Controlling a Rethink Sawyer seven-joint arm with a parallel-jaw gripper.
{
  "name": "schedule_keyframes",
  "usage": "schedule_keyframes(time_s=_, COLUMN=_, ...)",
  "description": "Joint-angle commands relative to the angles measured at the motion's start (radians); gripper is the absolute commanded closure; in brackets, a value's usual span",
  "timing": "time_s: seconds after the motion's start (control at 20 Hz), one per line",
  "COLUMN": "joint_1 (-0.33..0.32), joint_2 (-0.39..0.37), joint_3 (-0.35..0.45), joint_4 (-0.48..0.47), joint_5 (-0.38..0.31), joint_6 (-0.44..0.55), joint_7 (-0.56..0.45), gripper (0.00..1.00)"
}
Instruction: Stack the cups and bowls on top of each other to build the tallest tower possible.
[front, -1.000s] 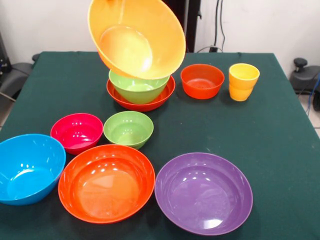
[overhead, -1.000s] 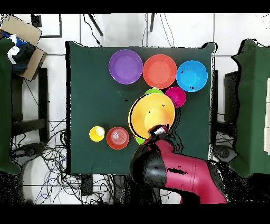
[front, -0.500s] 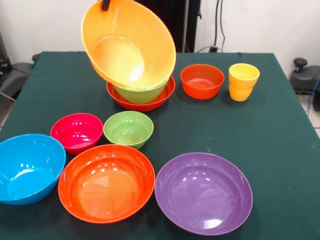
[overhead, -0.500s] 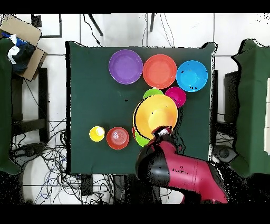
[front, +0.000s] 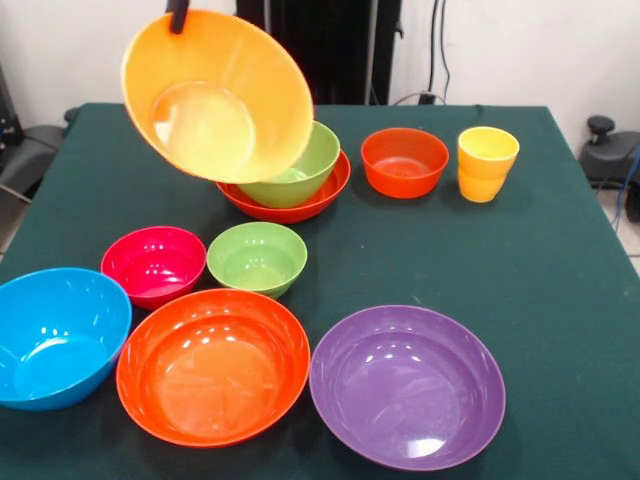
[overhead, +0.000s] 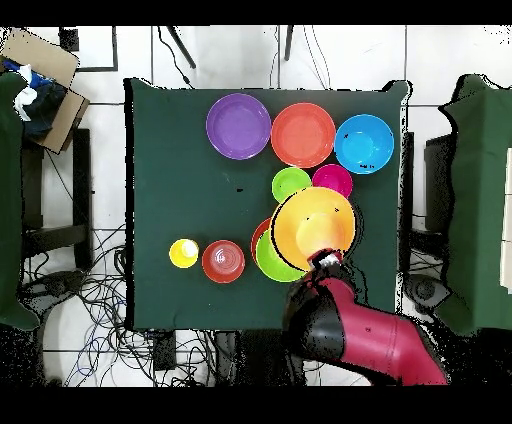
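Orange bowl (front: 217, 95) now off tower (front: 296, 185)

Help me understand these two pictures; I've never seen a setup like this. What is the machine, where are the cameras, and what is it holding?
A red and black robot arm works at a green-covered table. One camera faces it across the table; the other looks straight down. Its gripper is clamped on the rim of a large orange bowl, held tilted in the air beside a lime green bowl that sits in a red-orange bowl. Elsewhere on the table lie more loose bowls, among them a blue bowl and a purple bowl, plus stacked yellow cups.
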Motion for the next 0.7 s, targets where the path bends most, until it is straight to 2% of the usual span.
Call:
schedule_keyframes(time_s=0.05, joint_1=-0.178, joint_2=-0.084, joint_3=0.138, joint_4=0.216, joint_5=-0.087, joint_6=-0.001, joint_7=-0.109, gripper=1.00)
schedule_keyframes(time_s=0.15, joint_1=-0.254, joint_2=-0.128, joint_3=0.185, joint_4=0.260, joint_5=-0.089, joint_6=0.017, joint_7=-0.147, gripper=1.00)
schedule_keyframes(time_s=0.35, joint_1=-0.364, joint_2=-0.181, joint_3=0.251, joint_4=0.312, joint_5=-0.105, joint_6=0.024, joint_7=-0.187, gripper=1.00)
schedule_keyframes(time_s=0.4, joint_1=-0.392, joint_2=-0.248, joint_3=0.278, joint_4=0.368, joint_5=-0.088, joint_6=0.037, joint_7=-0.207, gripper=1.00)
schedule_keyframes(time_s=0.7, joint_1=-0.534, joint_2=-0.394, joint_3=0.361, joint_4=0.543, joint_5=-0.084, joint_6=0.017, joint_7=-0.252, gripper=1.00)
